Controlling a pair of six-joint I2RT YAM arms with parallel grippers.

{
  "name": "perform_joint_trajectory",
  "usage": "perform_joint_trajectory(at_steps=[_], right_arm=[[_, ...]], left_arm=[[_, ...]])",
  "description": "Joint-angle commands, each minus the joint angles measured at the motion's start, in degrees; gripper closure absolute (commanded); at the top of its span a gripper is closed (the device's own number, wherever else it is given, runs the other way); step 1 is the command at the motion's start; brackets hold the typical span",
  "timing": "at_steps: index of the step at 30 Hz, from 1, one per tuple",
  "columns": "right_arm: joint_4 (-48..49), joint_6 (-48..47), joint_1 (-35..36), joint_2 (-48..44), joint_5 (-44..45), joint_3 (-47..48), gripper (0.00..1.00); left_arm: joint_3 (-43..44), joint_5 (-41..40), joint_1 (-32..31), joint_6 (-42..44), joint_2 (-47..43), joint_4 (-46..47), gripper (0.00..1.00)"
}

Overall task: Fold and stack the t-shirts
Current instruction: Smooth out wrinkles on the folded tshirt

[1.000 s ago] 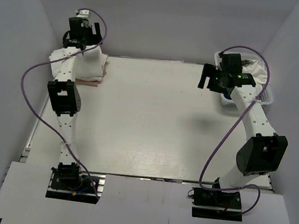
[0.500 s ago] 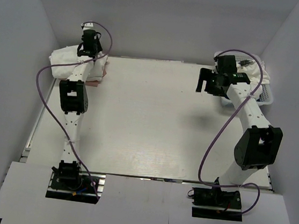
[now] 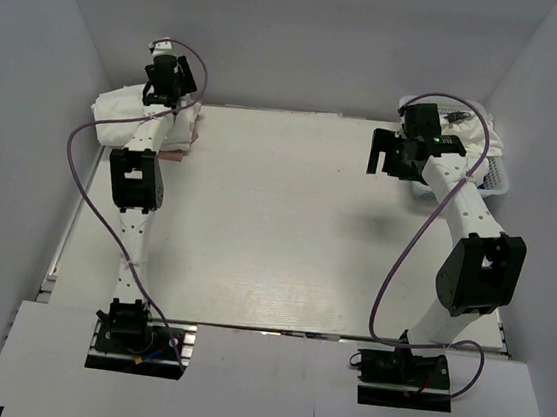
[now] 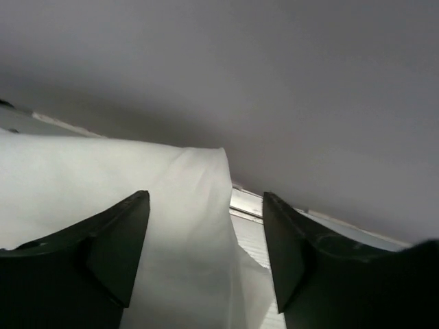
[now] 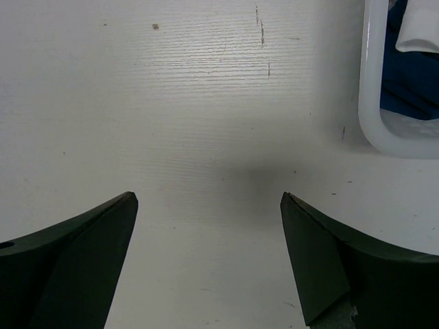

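At the far left corner of the bench (image 3: 276, 228) lies a pile of folded t-shirts (image 3: 118, 115), white and pillow-like. A pale pink layer (image 3: 174, 154) shows at the bottom edge of the pile. The left arm reaches over this pile, and the left pincer (image 3: 164, 80) hangs above its far end, close to the back wall. In the left wrist view the left pincer (image 4: 206, 199) stands wide, with nothing gripped. Below the two dark fingers (image 4: 110, 240) the white cloth of the folded t-shirts (image 4: 103, 178) fills the lower left of the view, and I cannot tell if the fingers touch it.

The middle of the bench carries only the shadow of the right arm.

On the right, the right pincer (image 3: 385, 158) hovers over the bench just beside a white basket (image 3: 498, 183) at the far right corner. In the right wrist view the right pincer (image 5: 208, 199) is also wide — only the bare bench (image 5: 206, 103) shows between its fingers, and the rim of the basket (image 5: 370, 103) curves in at the upper right. Loose white cloth (image 3: 478, 136) lies heaped in the basket – probably more t-shirts, though the view is too small to be sure.
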Motion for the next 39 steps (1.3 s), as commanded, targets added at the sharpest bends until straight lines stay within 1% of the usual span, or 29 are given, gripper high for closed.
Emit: perform_joint_trajectory(at_steps=[1,2,3,4,7,8,11,13,14,15,17,18,20,21,24,25,28,30,31,32,33,34,37,39], right_arm=[[-0.37,-0.99,-0.24,0.26,0.99,1.46,0.1],[-0.28,-1.08,-0.15,0.44,0.82,1.46,0.1],[-0.37,-0.9,-0.24,0.44,0.82,1.55,0.1],[-0.28,-0.99,-0.24,0.53,0.82,1.38,0.1],[-0.45,-1.08,-0.15,0.88,0.91,1.72,0.1],[-0.45,-1.08,-0.24,0.97,1.17,1.73,0.1],[-0.54,-0.99,-0.32,1.32,1.7,1.73,0.1],[-0.54,-1.08,-0.24,1.5,1.7,1.81,0.1],[-0.54,-1.08,-0.32,1.41,1.7,1.9,0.1],[-0.28,-1.08,-0.24,1.5,1.52,1.81,0.1],[-0.54,-0.99,-0.24,2.02,1.44,2.16,0.1],[-0.63,-0.9,-0.24,2.29,1.26,2.34,0.1],[-1.07,-0.99,-0.15,2.81,1.08,3.04,0.1],[-1.33,-0.73,-0.15,2.64,0.82,3.13,0.1],[-1.16,-0.82,-0.15,2.03,0.99,2.52,0.1],[-0.9,-0.82,-0.15,2.03,1.08,2.34,0.1],[-0.54,-0.82,-0.15,1.59,0.65,2.08,0.1],[-0.45,-0.9,-0.24,1.85,0.38,1.81,0.1],[-0.54,-0.73,-0.15,2.11,-0.05,1.81,0.1],[-0.63,-0.73,-0.06,2.37,-0.15,2.25,0.1],[-0.8,-0.81,0.03,2.46,-0.15,2.43,0.1],[-1.15,-0.73,-0.15,2.55,0.11,2.52,0.1],[-0.98,-0.9,-0.41,2.03,1.52,2.52,0.1],[-0.72,-1.17,-0.32,1.76,2.31,1.82,0.1]], left_arm=[[-0.18,-0.66,-0.09,0.7,-3.94,0.46,0.22],[-0.18,-0.66,-0.09,0.71,-3.94,-0.15,0.09],[-0.18,0.12,-0.09,1.23,-3.24,-0.16,0.09],[-0.18,0.65,-0.09,1.23,-3.23,-0.94,0.07],[0.44,2.67,-0.09,1.23,-1.83,-3.58,0.06],[0.44,2.68,-0.09,1.23,-1.22,-3.59,0.12],[0.44,2.16,-0.09,2.81,-0.68,-5.95,0.17],[0.44,0.76,-0.09,5.71,-0.68,-6.92,0.2],[0.44,-0.12,-0.09,6.32,-0.68,-6.93,0.24],[-0.08,-0.74,-0.09,6.85,-0.68,-7.45,0.32],[-0.09,-0.75,-0.09,8.35,-0.68,-7.46,0.4],[-0.09,0.21,-0.09,9.57,-0.68,-7.46,0.45],[-0.09,0.83,-0.61,10.72,-0.08,-7.46,0.51],[-0.09,0.84,-0.61,10.72,-0.07,-7.46,0.64],[-0.09,2.41,-0.61,10.72,-0.07,-6.93,0.86],[-0.09,2.94,-0.61,10.72,-0.07,-6.15,0.99],[-0.09,6.1,-0.61,9.41,-0.94,-3.68,1.0],[-1.57,10.57,-0.61,6.61,-2.35,-1.4,1.0],[-2.8,12.07,-0.61,5.46,-3.4,2.61,1.0],[-3.77,15.13,-0.61,4.41,-4.37,4.65,1.0],[-4.39,16.12,-0.61,2.48,-4.98,6.41,1.0],[-4.39,16.13,-0.61,1.77,-4.99,8.34,1.0],[0.34,16.74,-0.61,0.97,-2.98,8.36,1.0],[-0.43,16.74,-0.61,0.97,-2.97,9.06,1.0]])
